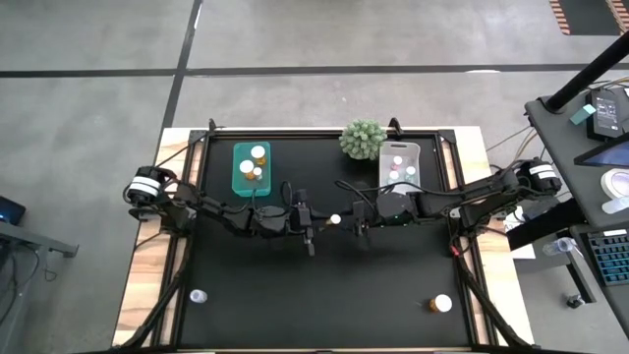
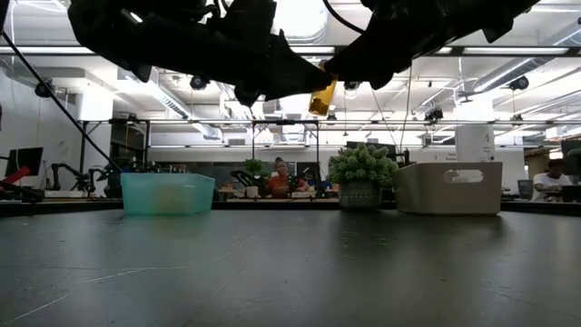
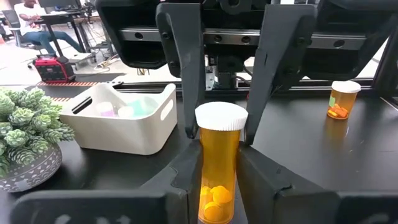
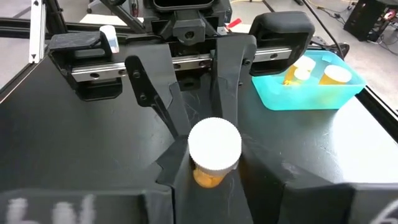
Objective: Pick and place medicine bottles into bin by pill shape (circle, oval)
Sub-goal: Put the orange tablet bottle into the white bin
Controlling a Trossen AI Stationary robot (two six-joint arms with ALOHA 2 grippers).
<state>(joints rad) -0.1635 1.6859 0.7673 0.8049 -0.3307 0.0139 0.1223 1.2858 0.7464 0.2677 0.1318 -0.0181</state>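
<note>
**Both grippers meeting on one amber bottle above the table's middle**

The black table point(image 1: 324, 295) is lying under both arms, which are reaching in from opposite sides and meeting over its middle. At the far edge, the teal bin point(image 1: 251, 168) is sitting on the left with several white-capped bottles inside, and the white bin point(image 1: 400, 163) is sitting on the right holding pale bottles; the spiky green plant ball point(image 1: 362, 139) is standing between them, nearer the white bin.

The left gripper point(image 1: 313, 218) and the right gripper point(image 1: 356, 216) are facing each other, well above the table surface. Between them, an amber medicine bottle point(image 3: 217, 168) with a white cap is hanging in the air. Both pairs of fingers are pressing against it: the left wrist view is showing fingers on both sides of the body and cap, and the right wrist view the same.

Near the front edge, a small pale bottle point(image 1: 198, 295) is standing toward the left, and an amber bottle point(image 1: 439, 304) toward the right.
</note>
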